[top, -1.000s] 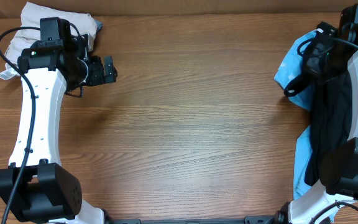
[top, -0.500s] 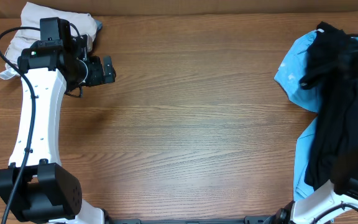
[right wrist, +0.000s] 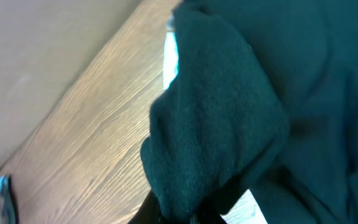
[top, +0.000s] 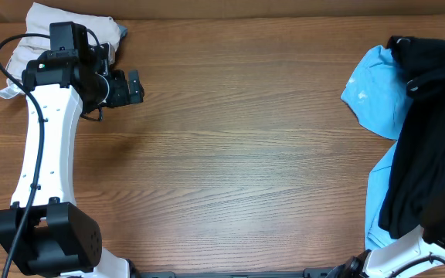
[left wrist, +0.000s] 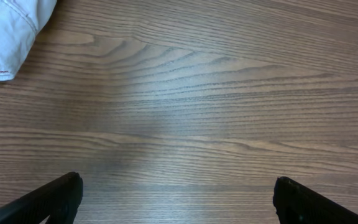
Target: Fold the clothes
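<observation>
Comparing this moment with a second ago, the one material change is on the right side. The black garment (top: 431,131) then lay in a narrow strip beside the exposed right arm. It now hangs raised and spread wider, with only part of that arm still visible to the overhead camera. The right gripper is above the cloth at the right edge of the overhead view, and its wrist view is filled with bunched black fabric close to the lens. It is clenched, and by all appearances it is grasping a fold of that garment. Whether this is the plain or the lettered shirt cannot be told.

The light blue shirt (top: 373,85) lies flat beneath and beside the black one at the right edge of the worktop (top: 246,154), not shifted. The left gripper (top: 136,86) has not moved. It hangs released and empty near the far left corner, just beside the pale folded garment (top: 45,19).

Assessment: the black garment is being separated from the pile. No fold has been made, and the worktop's centre lies free to receive it.
</observation>
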Available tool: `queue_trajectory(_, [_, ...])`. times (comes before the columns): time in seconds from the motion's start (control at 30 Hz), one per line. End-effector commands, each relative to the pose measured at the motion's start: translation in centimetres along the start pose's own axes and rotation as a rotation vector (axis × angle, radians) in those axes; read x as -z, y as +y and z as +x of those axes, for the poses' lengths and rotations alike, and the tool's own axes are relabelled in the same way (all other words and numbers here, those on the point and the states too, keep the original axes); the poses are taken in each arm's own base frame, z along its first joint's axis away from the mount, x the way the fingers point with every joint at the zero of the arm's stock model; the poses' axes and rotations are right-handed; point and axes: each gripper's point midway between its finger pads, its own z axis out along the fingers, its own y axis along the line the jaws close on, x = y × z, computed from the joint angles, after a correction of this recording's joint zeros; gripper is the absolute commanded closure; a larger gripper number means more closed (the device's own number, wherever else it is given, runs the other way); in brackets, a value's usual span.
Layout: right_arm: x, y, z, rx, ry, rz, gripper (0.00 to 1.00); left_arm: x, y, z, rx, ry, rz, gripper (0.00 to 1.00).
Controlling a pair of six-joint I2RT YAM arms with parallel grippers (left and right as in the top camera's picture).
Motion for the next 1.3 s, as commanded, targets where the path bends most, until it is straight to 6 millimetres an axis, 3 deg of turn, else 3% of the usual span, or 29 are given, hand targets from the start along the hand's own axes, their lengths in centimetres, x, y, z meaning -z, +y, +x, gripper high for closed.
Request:
queue_trajectory(0.0, [2.9,3.8,-0.6,0.135,-0.064,-0.111,0.96,0.1,0.1,-0.6,0.014,-0.015,-0.005,0.0])
queue_trajectory(0.13, [5.3,7.0,0.5,0.229,-0.063,-0.228,0.96,0.1,0.1,-0.6,0.014,-0.014,-0.005,0.0])
queue_trajectory(0.27, [7.9,8.9,1.2,0.285,-0.1,-0.256,0.96,0.1,0.1,-0.6,0.014,-0.013,-0.005,0.0])
queue_trajectory(0.5, [10.8,10.1,1.6,0.321,-0.159,-0.267,0.96,0.1,0.1,-0.4,0.016,-0.003,-0.006,0.0])
queue_trajectory(1.27, [10.6,8.9,2.2,0.303,-0.134,-0.211,0.96,0.1,0.2,-0.2,0.017,0.004,-0.008,0.0])
